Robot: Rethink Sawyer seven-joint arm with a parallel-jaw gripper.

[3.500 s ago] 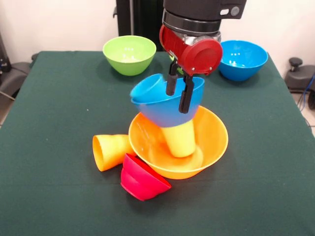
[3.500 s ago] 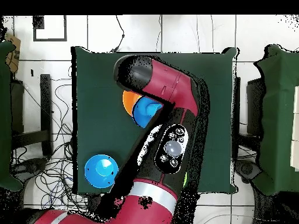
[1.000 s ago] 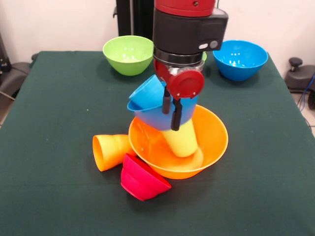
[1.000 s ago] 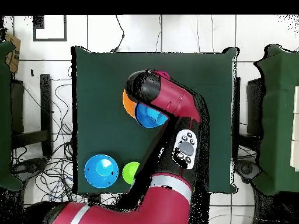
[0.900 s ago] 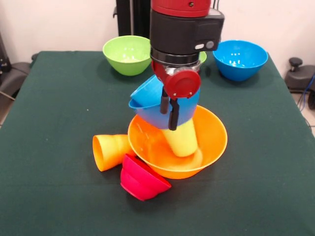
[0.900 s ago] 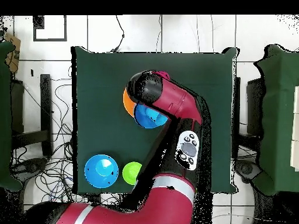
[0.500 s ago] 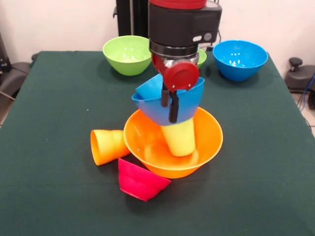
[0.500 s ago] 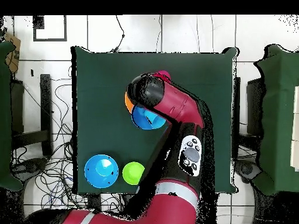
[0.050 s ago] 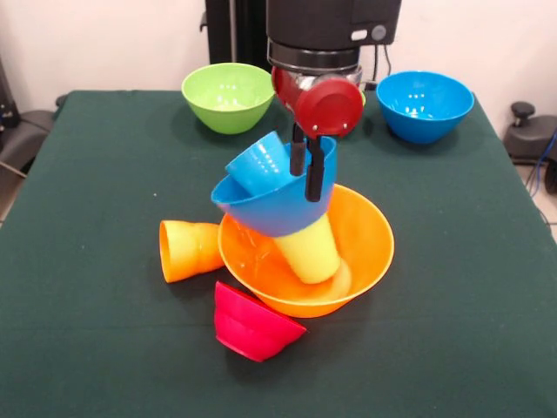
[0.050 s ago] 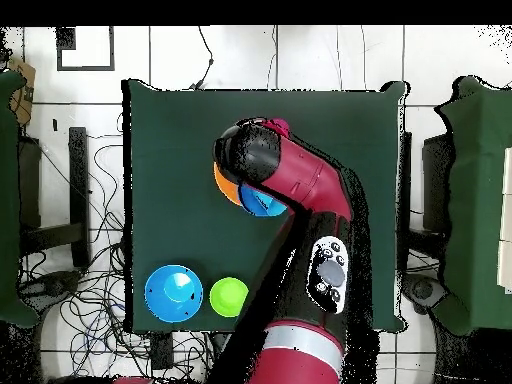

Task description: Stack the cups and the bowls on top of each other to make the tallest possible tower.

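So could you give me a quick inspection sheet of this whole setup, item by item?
Surface: dark green cloth-covered table, square.
Job's things: big orange plastic bowl holds a tilted yellow cup; a blue bowl with a small blue cup inside sits tilted on that cup. Orange cup lies on its side beside the big bowl; small red bowl lies tipped over in front. Green bowl and second blue bowl stand apart at the far edge.
Clutter: nothing seen.
Gripper: black gripper shut on the blue bowl's rim.
Cables: many loose cables on the floor.
Surroundings: tiled floor, other green tables alongside.
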